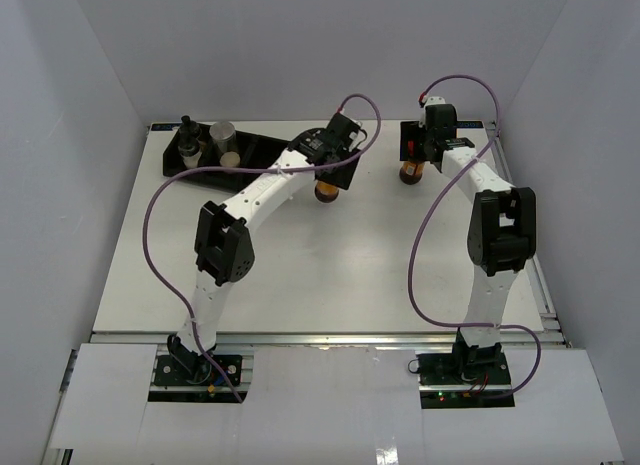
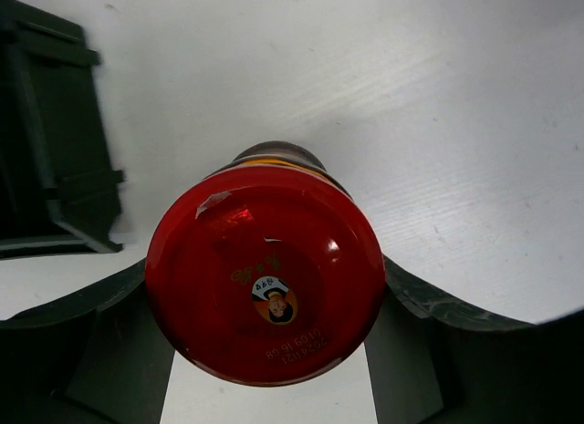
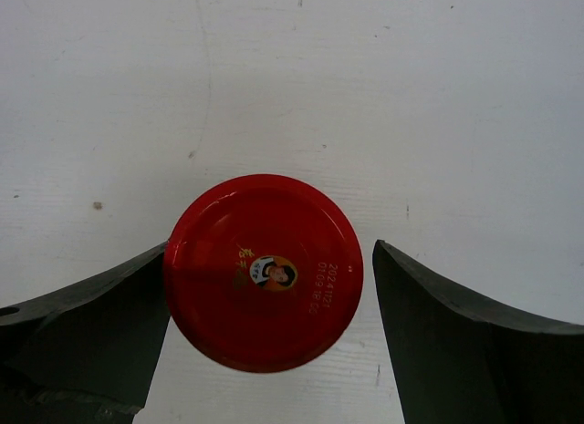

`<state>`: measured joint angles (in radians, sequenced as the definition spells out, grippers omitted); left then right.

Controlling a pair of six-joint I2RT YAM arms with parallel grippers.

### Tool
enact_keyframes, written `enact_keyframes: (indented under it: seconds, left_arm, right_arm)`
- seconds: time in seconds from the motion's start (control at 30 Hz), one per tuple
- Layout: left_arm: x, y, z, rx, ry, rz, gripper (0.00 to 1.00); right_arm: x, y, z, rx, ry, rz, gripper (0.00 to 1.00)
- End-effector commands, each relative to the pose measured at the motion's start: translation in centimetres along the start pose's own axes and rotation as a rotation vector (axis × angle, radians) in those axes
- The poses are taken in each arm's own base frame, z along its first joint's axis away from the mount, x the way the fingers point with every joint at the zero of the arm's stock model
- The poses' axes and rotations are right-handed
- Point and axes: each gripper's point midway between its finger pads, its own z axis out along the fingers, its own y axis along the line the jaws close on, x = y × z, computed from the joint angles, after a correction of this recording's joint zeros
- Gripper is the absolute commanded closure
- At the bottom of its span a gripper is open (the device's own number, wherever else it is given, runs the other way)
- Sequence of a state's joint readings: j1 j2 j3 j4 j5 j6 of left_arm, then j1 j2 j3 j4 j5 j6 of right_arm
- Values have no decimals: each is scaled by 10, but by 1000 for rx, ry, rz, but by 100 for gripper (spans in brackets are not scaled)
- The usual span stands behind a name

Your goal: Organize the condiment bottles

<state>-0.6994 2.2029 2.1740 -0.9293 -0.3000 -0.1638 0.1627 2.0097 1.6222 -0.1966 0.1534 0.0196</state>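
Observation:
A dark-brown jar with a red lid (image 2: 265, 274) sits between my left gripper's (image 2: 266, 269) fingers (image 2: 429, 305), which press on both sides of the lid; in the top view this jar (image 1: 327, 191) is mid-table, right of the tray. A second red-lidded jar (image 3: 263, 271) stands on the table between my right gripper's (image 3: 272, 246) spread fingers (image 3: 456, 333); the left finger touches the lid and a gap remains at the right one. In the top view it (image 1: 411, 172) is right of centre. A clear shaker with black top (image 1: 188, 135) and a silver-lidded jar (image 1: 222, 137) stand in the tray.
The black compartmented tray (image 1: 268, 145) lies at the far left of the white table, and its corner shows in the left wrist view (image 2: 55, 150). White walls enclose the table on three sides. Purple cables loop from both arms.

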Motion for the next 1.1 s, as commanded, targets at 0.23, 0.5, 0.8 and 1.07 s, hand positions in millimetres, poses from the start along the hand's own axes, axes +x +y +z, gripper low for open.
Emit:
enact_keyframes:
  seconds: [0.23,0.5,0.8,1.07]
  left_arm:
    - [-104,167,-129,-141,-382,-275,100]
    - [-100,197,-121,-194,-384,-295,100]
    - [-109,204,-98,-194,-426,-273,100]
    - [-108,212,-65,-197,-419,-258,100]
  right_arm:
    - [-2,9,23,-58,-8,0,3]
    - [0,19,27,-108,-33,-11,30]
    - [14,62,20,-192,-13,-52,43]
    - [42,134,4,-260,8,-139,45]
